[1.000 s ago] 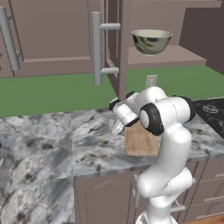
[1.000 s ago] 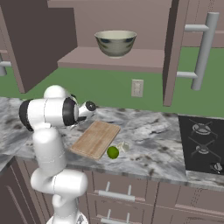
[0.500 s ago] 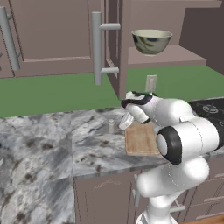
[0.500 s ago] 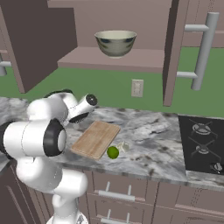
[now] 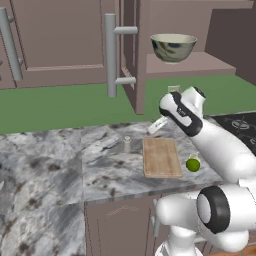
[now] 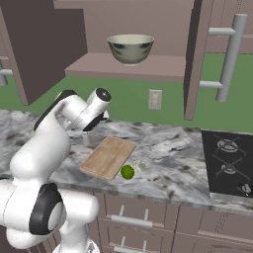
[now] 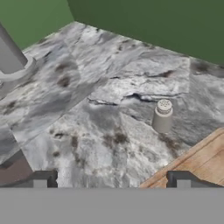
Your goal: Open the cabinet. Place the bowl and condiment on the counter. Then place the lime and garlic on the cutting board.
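The cutting board (image 5: 161, 156) is taken as the landmark; it lies flat on the counter (image 5: 60, 165), below the open cabinet (image 5: 145, 55).

The condiment (image 5: 127, 144) is seen standing upright on the counter just beside the board's left edge, apart from it, as viewed from the left base camera. In the hand view the same shaker (image 7: 162, 116) is found upright on the marble, with a corner of the board (image 7: 197, 164) lying to its lower right.

The lime (image 6: 127, 172) is placed on the counter against the board's near right corner in the right base view, and the garlic (image 6: 140, 165) is set just beside the lime, on the side away from the board. Neither one is resting on the board.

The bowl (image 6: 130, 48) is kept on the cabinet's shelf (image 6: 123, 69), above and behind the board, with the cabinet door (image 5: 127, 50) swung out.

The gripper (image 5: 158, 125) is held above the far left corner of the board, over the counter and near the shaker. In the hand view its two finger tips (image 7: 40, 178) are spread wide apart, and nothing is held between them.

A stove top (image 6: 230, 160) is set into the counter well to the right of the board.
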